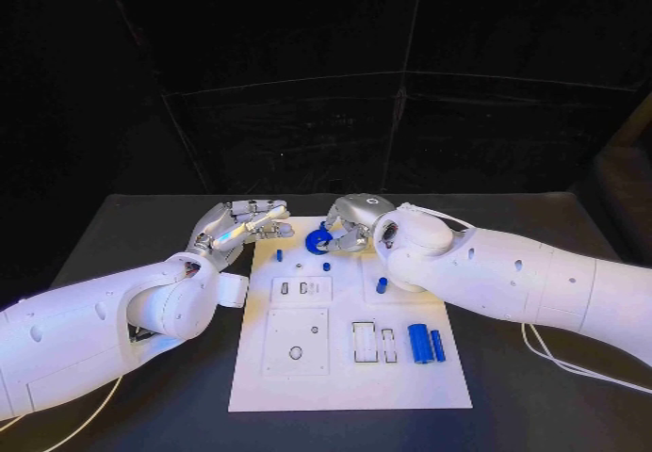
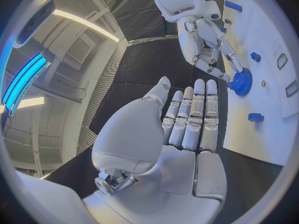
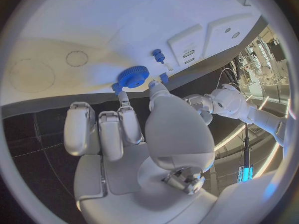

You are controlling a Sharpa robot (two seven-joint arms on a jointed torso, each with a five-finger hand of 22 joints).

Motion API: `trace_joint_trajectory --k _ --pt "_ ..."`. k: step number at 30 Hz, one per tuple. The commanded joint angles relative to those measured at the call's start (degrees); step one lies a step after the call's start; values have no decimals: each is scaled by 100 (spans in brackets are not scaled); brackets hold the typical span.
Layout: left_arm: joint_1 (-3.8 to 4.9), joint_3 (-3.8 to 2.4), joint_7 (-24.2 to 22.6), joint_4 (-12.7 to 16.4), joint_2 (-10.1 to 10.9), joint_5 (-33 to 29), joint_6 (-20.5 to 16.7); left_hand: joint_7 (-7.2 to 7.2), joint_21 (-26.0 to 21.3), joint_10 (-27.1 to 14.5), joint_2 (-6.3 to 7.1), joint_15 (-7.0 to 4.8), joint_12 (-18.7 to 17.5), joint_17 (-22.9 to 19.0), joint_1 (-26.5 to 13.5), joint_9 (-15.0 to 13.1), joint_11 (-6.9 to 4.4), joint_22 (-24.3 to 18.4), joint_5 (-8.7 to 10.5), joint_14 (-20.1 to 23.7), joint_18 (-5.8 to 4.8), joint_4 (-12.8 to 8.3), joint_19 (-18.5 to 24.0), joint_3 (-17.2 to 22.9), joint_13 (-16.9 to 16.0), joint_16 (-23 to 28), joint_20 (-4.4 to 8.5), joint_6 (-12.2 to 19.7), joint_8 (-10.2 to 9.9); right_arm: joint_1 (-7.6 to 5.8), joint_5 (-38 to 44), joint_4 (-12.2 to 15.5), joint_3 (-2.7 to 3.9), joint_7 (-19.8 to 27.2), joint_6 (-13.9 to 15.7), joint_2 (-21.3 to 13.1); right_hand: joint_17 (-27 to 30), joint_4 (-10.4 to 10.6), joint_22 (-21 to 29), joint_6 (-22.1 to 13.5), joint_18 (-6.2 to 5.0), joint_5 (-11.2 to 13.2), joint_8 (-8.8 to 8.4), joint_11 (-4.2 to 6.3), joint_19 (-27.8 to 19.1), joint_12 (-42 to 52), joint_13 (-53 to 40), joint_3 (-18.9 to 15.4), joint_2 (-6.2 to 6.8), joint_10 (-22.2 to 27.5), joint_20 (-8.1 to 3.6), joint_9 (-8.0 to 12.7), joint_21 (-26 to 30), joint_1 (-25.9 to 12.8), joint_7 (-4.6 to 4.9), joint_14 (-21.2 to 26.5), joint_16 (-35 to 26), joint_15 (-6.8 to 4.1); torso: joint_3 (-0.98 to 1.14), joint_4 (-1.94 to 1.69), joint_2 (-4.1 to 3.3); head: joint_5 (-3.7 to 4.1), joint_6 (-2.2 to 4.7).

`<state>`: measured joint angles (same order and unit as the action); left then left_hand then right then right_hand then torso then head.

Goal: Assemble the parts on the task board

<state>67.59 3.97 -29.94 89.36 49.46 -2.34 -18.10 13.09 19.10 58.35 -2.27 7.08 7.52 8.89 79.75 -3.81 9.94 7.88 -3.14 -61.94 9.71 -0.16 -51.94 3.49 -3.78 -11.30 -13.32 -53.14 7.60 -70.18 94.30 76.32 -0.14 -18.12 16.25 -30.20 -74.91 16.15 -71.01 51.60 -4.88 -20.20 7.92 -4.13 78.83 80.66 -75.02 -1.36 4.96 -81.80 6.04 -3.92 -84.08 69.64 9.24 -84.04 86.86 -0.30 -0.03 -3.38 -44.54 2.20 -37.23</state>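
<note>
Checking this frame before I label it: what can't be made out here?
- Head view: the right robot hand covers part of the blue gear, so whether the gear sits on a peg is hidden.
- Head view: the right arm overlaps the task board, hiding that edge.
- Right wrist view: small blue parts are too small to identify.
- The left robot hand holds nothing.

A robotics test lab: a black table (image 1: 544, 226) stands inside black curtains (image 1: 408, 122), with a white task board (image 1: 347, 377) of cut-out slots laid square in its middle. Overhead, the left wrist view catches a high industrial ceiling with a ventilation grille (image 2: 79, 49) and long strip lights (image 2: 84, 23).
</note>
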Motion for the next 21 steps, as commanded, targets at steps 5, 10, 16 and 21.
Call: trace_joint_trajectory --k 5,10,16,21 --pt "10 -5 -47 10 54 28 45 23 -35 48 -64 5 -26 6 1 6 6 -6 0 -27 76 -36 -42 9 7 14 -4 -19 -31 -106 -1689 651 8 1092 632 -998 -530 -629 78 88 89 78 -29 -3 -58 -32 -153 158 -84 27 26 -11 -6 1047 -10 -391 -37 25 4 60 25 35 70" --pt "10 -4 -49 11 67 27 45 22 -37 50 -63 5 -30 8 -2 6 5 -8 0 -29 76 -41 -44 10 7 20 -4 -20 -33 -182 -2636 833 8 1590 325 -1685 -505 -868 127 108 81 244 -32 0 -91 -66 -118 161 -29 60 22 -7 15 1278 -13 -384 -51 22 25 132 43 35 101" --pt "10 -4 -54 -7 35 27 61 22 -37 50 -63 5 -30 8 -2 6 5 -8 0 -29 76 -41 -44 10 7 20 -4 -20 -33 -201 -3310 661 5 2088 292 -2056 -518 -995 124 113 81 277 -36 4 -91 -47 -146 148 -11 42 18 -2 18 1377 -16 -387 -50 18 72 196 58 81 126" --pt "9 -4 -53 -35 0 27 73 22 -37 50 -63 5 -30 8 -2 6 5 -8 0 -29 76 -41 -44 10 7 20 -4 -20 -33 -198 -3327 430 2 2205 304 -2114 -529 -1059 119 52 83 285 -72 -7 -87 -61 -129 139 -10 54 20 9 16 1414 -1 -390 -47 24 87 184 48 151 141"
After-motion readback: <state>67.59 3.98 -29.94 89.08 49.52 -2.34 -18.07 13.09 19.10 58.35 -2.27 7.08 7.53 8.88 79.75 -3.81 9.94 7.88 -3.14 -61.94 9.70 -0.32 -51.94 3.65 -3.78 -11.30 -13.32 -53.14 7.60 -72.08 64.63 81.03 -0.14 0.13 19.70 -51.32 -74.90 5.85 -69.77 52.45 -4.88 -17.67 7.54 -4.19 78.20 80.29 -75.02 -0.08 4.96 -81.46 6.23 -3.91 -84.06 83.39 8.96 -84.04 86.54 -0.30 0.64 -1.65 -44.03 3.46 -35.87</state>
